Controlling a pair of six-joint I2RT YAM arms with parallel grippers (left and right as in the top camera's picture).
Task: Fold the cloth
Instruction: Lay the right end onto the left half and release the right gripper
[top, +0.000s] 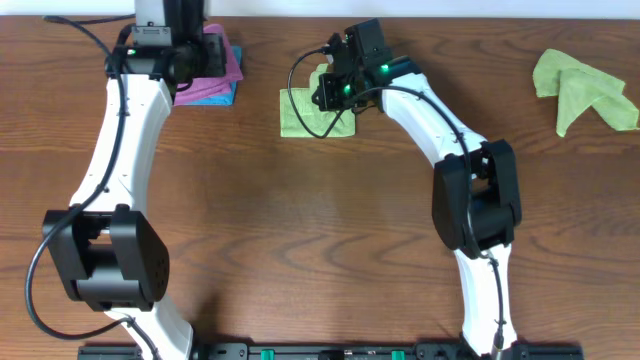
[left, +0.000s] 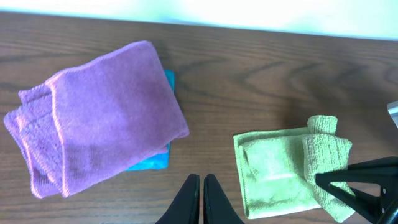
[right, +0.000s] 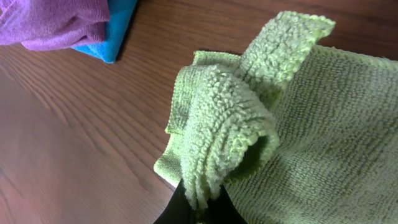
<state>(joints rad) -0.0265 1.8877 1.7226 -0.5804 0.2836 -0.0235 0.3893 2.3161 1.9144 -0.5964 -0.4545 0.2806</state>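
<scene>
- Two arms start from the near edge of the table (top: 300, 240). The left arm (top: 128, 140) stretches toward the far-left corner, and the right arm (top: 435, 120) bends in toward the middle of the far edge.
- One green cloth (top: 298, 120) lies near the middle of the far edge. It is partly folded and mostly flat on the wood, with its right-hand part raised into a bunched flap.
- The right fingers (right: 173, 210) are clamped on that raised flap. In the right wrist view, several layers of looped fabric drape over them, and the rest of the cloth spreads flat beyond.
- The left fingers (left: 190, 204) are pressed together with nothing between them. They hang above the table close to the stack by the far-left corner.
- That stack is a folded purple cloth (top: 222, 60) resting on a blue cloth (top: 215, 97), which shows along its right side and near edge.
- A second, crumpled green cloth (top: 585, 88) sits near the far-right corner, well apart from everything else.
</scene>
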